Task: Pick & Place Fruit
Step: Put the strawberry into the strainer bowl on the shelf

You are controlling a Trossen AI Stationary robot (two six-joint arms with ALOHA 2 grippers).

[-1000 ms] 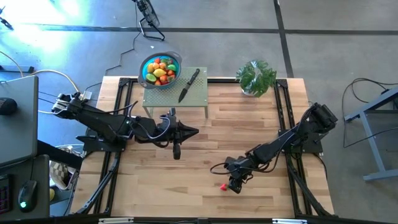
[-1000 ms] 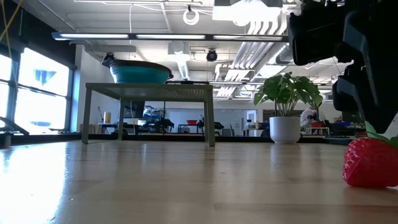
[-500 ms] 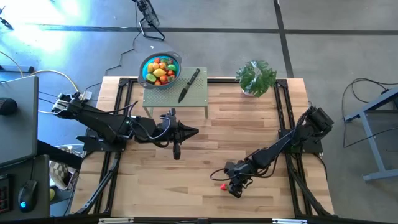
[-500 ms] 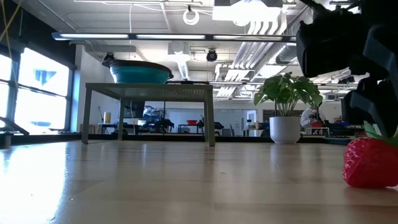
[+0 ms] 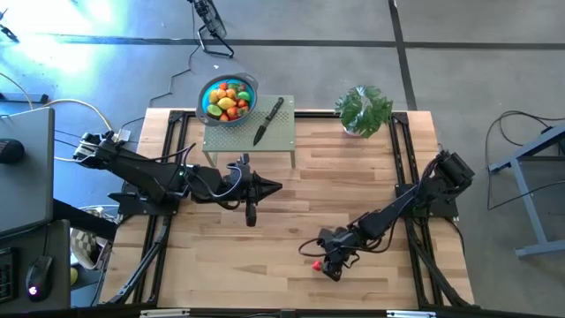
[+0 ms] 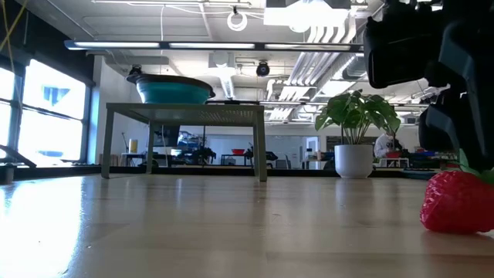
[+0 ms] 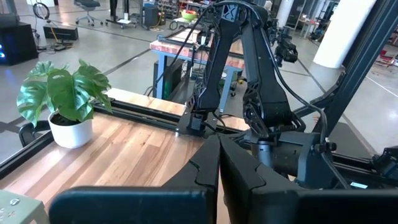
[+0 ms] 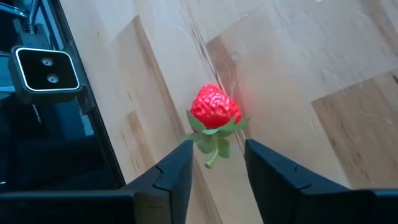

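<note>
A red toy strawberry (image 8: 214, 107) with green leaves and a stem (image 8: 213, 149) lies on its side on the wooden table (image 5: 353, 185), near the front edge (image 5: 316, 262) (image 6: 459, 202). My right gripper (image 8: 217, 163) (image 5: 328, 267) slants down over it, open, one finger on either side of the stem end. A blue bowl (image 5: 228, 99) (image 6: 174, 90) holding several fruit pieces stands on a small green table (image 5: 249, 132) at the back. My left gripper (image 5: 278, 186) (image 7: 219, 142) waits shut, held level above the table's middle left. My right gripper's fingers (image 8: 181, 163) flank the strawberry's leaves (image 8: 200, 138) and stem, slanting down from the table's right. I cannot tell whether they touch the leaves. The strawberry lies on the table.
A black-handled knife (image 5: 267, 121) lies on the small green table beside the bowl. A potted plant (image 5: 363, 109) (image 6: 356, 123) stands at the back right. A small camera (image 8: 46, 68) sits at the front edge close to the strawberry. Bare wood lies between the strawberry and the green table.
</note>
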